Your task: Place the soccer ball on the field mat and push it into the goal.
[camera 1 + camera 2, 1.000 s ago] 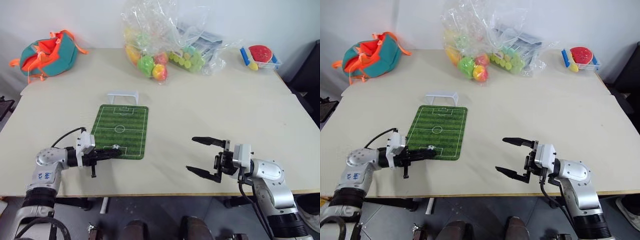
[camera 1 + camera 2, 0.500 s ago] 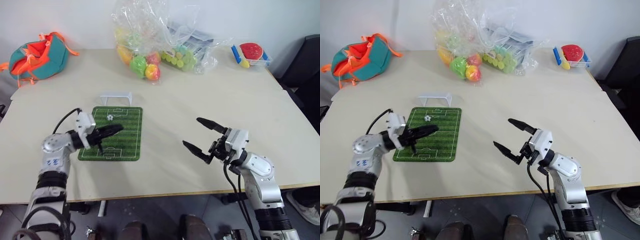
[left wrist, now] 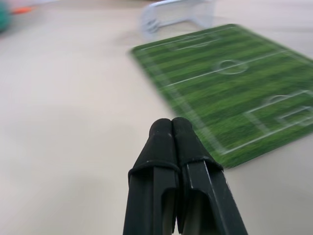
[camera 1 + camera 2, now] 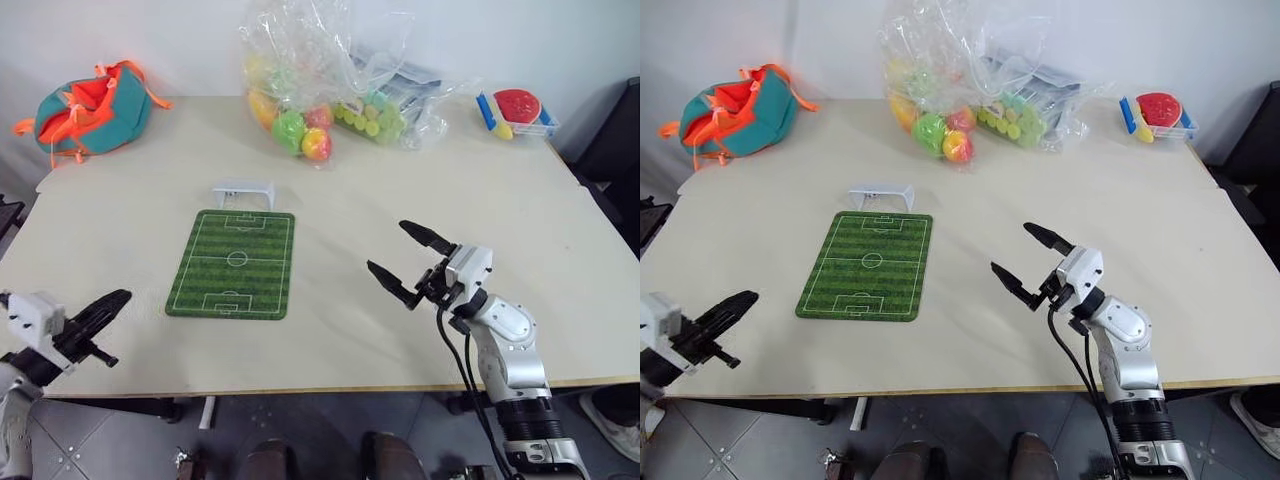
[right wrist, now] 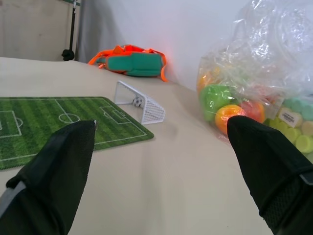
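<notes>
Big beige table (image 4: 400, 200) takes most of the scene. At its far edge: clear plastic bag (image 4: 300, 90) of bright coloured balls, a second clear bag of pale green pieces (image 4: 385, 110) touching it on the right, a teal and orange pouch (image 4: 92, 105) in the far left corner, a small clear tray with red and blue toys (image 4: 518, 112) in the far right corner.

Field mat (image 4: 235, 277) lies flat on the left half of the table, long side running away from me, nothing on it. Goal (image 4: 243, 193) stands just beyond the mat's far short edge, mouth facing the mat, narrower than that edge.

My right gripper (image 4: 410, 265) hangs over bare table right of the mat, well apart from it, fingers spread wide and empty, pointing toward the far left. My left gripper (image 4: 98, 310) sits at the near left table edge, left of the mat and apart from it, both fingers (image 3: 172, 134) pressed flat together with nothing between them.

Soccer ball (image 5: 138, 102): tiny, white with black patches, sitting inside the goal behind the frame, seen through the net in the right wrist view.
</notes>
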Robot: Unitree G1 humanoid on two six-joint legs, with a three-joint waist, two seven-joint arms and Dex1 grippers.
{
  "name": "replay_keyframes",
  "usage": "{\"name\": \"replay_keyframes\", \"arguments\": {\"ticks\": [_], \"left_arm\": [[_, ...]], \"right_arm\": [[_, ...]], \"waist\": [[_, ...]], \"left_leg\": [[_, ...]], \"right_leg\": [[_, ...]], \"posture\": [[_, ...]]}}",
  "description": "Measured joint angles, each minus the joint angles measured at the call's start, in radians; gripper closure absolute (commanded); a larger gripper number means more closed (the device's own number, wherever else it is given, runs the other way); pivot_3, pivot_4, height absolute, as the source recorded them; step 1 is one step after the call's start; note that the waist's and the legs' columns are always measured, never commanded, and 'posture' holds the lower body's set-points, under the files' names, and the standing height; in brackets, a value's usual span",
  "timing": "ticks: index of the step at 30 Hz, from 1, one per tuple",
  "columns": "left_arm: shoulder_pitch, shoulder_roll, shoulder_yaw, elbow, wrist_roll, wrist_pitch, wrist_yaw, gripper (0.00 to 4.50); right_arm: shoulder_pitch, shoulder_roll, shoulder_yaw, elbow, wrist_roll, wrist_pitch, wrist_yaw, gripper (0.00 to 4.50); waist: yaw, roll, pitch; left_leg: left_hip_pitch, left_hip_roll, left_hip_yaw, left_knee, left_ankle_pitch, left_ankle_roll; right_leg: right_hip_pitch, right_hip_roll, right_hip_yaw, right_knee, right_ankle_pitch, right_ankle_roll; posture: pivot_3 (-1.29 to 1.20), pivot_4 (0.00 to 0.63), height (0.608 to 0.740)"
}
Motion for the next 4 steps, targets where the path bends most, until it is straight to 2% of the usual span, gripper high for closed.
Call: {"name": "replay_keyframes", "arguments": {"ticks": [4], "left_arm": [[-0.012, -0.01, -0.001, -0.036, -0.001, 0.014, 0.043, 4.47]], "right_arm": [[-0.005, -0.008, 0.001, 0.003, 0.006, -0.002, 0.031, 0.0]], "waist": [[0.001, 0.0, 0.0]], "left_leg": [[0.0, -0.001, 0.001, 0.001, 0.0, 0.0]], "right_leg": [[0.0, 0.001, 0.0, 0.0, 0.0, 0.0]], "posture": [[0.0, 0.15, 0.74]]}}
